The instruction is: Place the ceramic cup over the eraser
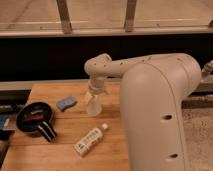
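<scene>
1. Surface. The work surface is a wooden table (55, 155) of pale brown boards. It fills the near left part of the scene. Its far edge runs just in front of a dark wall band (45, 57).

2. Room. Above the dark band lies a light horizontal ledge, and above that a glazed area divided by two upright metal bars (64, 15). To the right of the table, grey speckled floor (197, 132) is visible.

3. Robot. One white arm (150, 115) occupies the right half of the scene and reaches left over the table. Its wrist bends downward. The gripper (93, 96) points straight down near the middle of the table, directly above the cup. The jaws are released and stand spread wide. Whether they touch the cup's rim cannot be told.

4. Item count.
- Cup (94, 107): one. White, no handle, upright, immediately below the gripper and apparently standing on the table.
- Eraser (66, 103): one. Blue block lying flat, left of the cup and apart from it. The cup does not cover it.
- Pan (33, 118): one. Black, at the left edge of the table, nearer than the eraser, handle pointing near and right. Its contents cannot be identified.
- Bottle (90, 141): one. White with a label, lying on its side near the cup's near side, cap end pointing far and right.
</scene>
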Action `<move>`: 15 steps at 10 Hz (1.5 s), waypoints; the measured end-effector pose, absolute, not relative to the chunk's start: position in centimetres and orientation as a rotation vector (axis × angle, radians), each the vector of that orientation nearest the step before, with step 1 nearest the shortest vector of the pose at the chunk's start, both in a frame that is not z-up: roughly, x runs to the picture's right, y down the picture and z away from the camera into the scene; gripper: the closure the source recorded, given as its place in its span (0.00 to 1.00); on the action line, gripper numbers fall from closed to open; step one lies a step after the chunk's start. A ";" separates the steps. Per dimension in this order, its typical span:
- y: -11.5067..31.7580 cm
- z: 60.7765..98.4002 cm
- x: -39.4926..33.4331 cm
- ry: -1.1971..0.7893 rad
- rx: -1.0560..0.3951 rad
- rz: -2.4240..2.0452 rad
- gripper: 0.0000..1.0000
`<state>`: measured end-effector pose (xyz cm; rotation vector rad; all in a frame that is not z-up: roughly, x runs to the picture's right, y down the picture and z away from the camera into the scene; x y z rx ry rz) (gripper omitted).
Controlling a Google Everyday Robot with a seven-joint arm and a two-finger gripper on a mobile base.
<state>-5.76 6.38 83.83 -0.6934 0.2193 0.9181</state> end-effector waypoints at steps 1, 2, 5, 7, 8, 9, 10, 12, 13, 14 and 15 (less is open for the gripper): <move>6.4 84.1 -6.0 0.216 -0.699 0.914 0.20; 6.4 84.4 -6.3 0.213 -0.706 0.909 0.20; 6.5 85.5 -6.7 0.207 -0.729 0.909 0.20; 7.0 86.5 -6.6 0.217 -0.744 0.915 0.20; 7.3 86.9 -6.5 0.226 -0.751 0.919 0.20; 7.4 87.1 -6.3 0.236 -0.752 0.923 0.20; 7.7 87.3 -5.9 0.256 -0.744 0.935 0.26; 7.8 87.2 -5.8 0.274 -0.711 0.931 0.46; 7.8 87.1 -6.0 0.278 -0.701 0.924 0.53; 7.6 87.1 -6.1 0.283 -0.685 0.920 0.66; 7.5 87.1 -6.3 0.285 -0.677 0.917 0.75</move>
